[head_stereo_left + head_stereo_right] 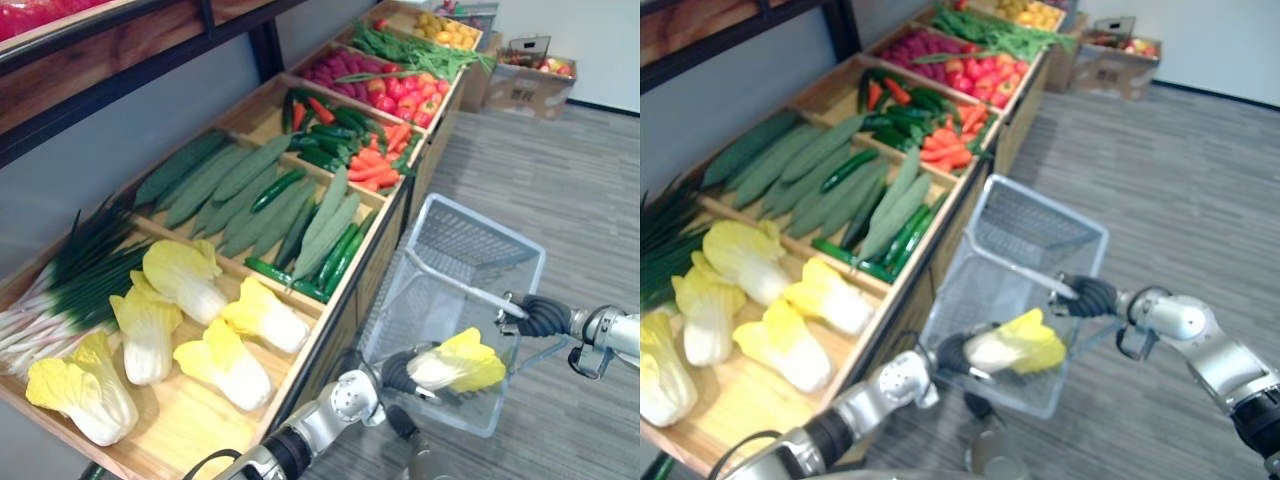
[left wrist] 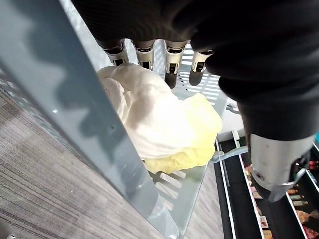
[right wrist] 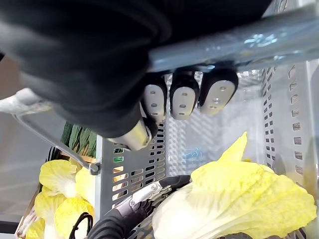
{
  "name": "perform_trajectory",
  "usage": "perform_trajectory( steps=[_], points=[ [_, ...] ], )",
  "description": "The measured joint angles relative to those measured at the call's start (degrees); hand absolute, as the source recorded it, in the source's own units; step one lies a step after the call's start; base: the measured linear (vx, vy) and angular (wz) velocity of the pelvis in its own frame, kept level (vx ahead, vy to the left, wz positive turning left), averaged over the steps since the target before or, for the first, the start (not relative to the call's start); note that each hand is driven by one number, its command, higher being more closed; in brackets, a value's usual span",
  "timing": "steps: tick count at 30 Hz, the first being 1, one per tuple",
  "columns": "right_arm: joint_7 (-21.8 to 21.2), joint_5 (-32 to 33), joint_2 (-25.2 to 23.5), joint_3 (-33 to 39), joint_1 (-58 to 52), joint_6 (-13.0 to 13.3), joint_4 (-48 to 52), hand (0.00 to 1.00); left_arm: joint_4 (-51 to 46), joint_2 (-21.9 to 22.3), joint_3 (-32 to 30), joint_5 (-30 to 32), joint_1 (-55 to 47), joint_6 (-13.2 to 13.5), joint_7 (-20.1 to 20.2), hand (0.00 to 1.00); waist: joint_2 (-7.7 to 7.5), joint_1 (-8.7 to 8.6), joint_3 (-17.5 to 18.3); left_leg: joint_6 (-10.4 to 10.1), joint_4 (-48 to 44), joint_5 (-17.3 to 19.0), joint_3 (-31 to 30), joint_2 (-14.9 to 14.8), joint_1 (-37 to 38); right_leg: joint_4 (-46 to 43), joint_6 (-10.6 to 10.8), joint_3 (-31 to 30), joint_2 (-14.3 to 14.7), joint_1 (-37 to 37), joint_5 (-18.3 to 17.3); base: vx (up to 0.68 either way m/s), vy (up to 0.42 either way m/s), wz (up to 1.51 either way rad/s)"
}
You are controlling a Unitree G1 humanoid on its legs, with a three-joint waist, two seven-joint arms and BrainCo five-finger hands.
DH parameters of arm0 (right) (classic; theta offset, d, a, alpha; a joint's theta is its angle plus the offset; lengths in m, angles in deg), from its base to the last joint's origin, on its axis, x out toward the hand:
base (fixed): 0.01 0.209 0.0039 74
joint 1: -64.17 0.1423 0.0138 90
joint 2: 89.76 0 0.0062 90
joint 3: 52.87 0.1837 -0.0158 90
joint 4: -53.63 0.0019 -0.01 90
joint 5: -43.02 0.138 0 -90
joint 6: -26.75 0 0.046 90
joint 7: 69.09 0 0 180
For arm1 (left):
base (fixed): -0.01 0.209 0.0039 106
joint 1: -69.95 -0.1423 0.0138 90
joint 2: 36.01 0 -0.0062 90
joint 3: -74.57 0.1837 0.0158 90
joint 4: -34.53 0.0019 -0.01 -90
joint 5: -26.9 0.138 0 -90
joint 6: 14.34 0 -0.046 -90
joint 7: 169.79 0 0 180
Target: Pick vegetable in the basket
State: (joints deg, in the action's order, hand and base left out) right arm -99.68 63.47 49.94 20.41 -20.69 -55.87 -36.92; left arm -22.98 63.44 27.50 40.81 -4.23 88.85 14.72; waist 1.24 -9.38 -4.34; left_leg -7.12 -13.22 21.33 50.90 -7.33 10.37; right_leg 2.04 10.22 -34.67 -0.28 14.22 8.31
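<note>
Yellow cabbage [image 1: 460,365] in left hand [image 1: 398,372]; right hand [image 1: 540,315] grips basket handle [image 1: 455,282].

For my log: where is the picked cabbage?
The cabbage is in the left hand, low in the eye views, at the near rim of the basket the right hand holds.

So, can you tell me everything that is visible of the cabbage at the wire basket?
The napa cabbage has a thick white stem end and crinkled pale yellow leaves. It looks like smooth plastic and is whole. It lies on its side inside the grey mesh basket, by the near wall, with its stem end toward the left hand, whose fingers are spread open at that end. The right hand grips the basket's handle, not the cabbage.
</note>
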Motion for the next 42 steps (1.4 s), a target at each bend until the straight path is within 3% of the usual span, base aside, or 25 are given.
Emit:
perform_trajectory(
  steps=[5,11,15,22,29,32,35,38,42],
  points=[
    [-0.04,0.04,-1.97,0.33,-0.92,-0.62,-0.39,1.00,-2.18,-1.00,0.28,-3.90,0.16,-0.50,2.45,0.00,0.06,-0.04,0.04,0.04,-0.03,-0.03,-0.72,-0.18,0.25,0.08,0.00,0.46,-0.35,-0.58,0.00,0.05,-0.002,0.07],
    [-0.85,0.40,-4.77,0.52,-4.29,-1.12,-1.66,1.00,-11.34,-3.31,3.18,-12.09,0.31,-0.93,3.34,0.00,0.11,0.14,0.09,0.35,-0.03,-0.21,-3.05,-0.34,-0.03,0.38,0.01,2.63,-1.27,-1.66,0.00,0.04,-0.004,0.19],
    [-0.83,0.21,-6.85,0.50,-6.95,-1.06,-4.14,1.00,-21.03,-5.14,5.67,-21.09,0.40,-0.82,4.05,0.00,0.28,0.91,0.22,0.63,-0.05,-0.38,-4.57,-0.29,-0.69,0.40,0.01,3.71,-1.97,-1.83,0.00,0.04,-0.004,0.19],
    [0.52,-0.51,-7.95,0.41,-9.48,-0.80,-10.88,1.00,-36.21,-10.46,10.95,-35.27,0.41,-0.12,7.04,0.00,1.05,2.32,1.39,1.56,0.19,-1.37,-9.72,-0.24,-2.08,1.04,0.01,7.95,-3.97,-3.50,0.00,0.04,-0.016,0.38],
    [3.26,-3.65,-11.80,0.46,-10.55,-0.17,-19.76,1.00,-45.63,-18.25,12.91,-46.71,-0.41,-0.05,8.78,0.00,1.76,3.44,4.07,2.51,0.63,-3.08,-15.28,0.63,-5.28,1.82,0.00,12.59,-6.25,-3.58,0.00,0.03,-0.030,0.40],
    [6.19,-7.17,-15.90,1.79,-10.63,0.66,-28.16,1.00,-48.86,-22.63,12.82,-52.56,-1.09,-1.11,9.30,0.00,1.47,4.02,4.84,3.09,2.25,-5.03,-20.16,1.46,-6.64,1.86,0.00,17.10,-8.12,-4.47,0.00,-0.01,-0.055,0.84],
    [10.32,-9.92,-22.91,6.67,-12.12,0.76,-37.75,1.00,-51.95,-28.79,10.52,-56.69,-3.21,-2.67,9.15,0.00,1.28,4.88,5.03,3.58,3.12,-6.96,-26.55,2.08,-8.67,1.83,-0.04,23.08,-9.65,-5.90,-0.05,-0.05,-0.087,1.10],
    [15.90,-13.92,-31.27,15.01,-12.93,0.87,-46.36,1.00,-58.50,-34.31,-0.44,-60.21,-11.56,-3.83,7.98,0.00,0.65,5.22,5.15,3.82,4.89,-9.27,-33.08,3.24,-10.89,1.69,-2.28,29.29,-11.44,-7.05,-1.73,-0.06,-0.071,1.03],
    [21.00,-14.30,-38.72,24.06,-13.13,2.35,-55.96,1.00,-64.92,-33.44,-14.19,-60.02,-20.37,-3.32,5.63,0.00,0.29,6.13,5.27,2.98,8.33,-12.78,-37.82,3.65,-11.10,0.47,-2.65,34.21,-11.83,-7.79,-3.69,-0.01,-0.084,0.70]
  ],
)
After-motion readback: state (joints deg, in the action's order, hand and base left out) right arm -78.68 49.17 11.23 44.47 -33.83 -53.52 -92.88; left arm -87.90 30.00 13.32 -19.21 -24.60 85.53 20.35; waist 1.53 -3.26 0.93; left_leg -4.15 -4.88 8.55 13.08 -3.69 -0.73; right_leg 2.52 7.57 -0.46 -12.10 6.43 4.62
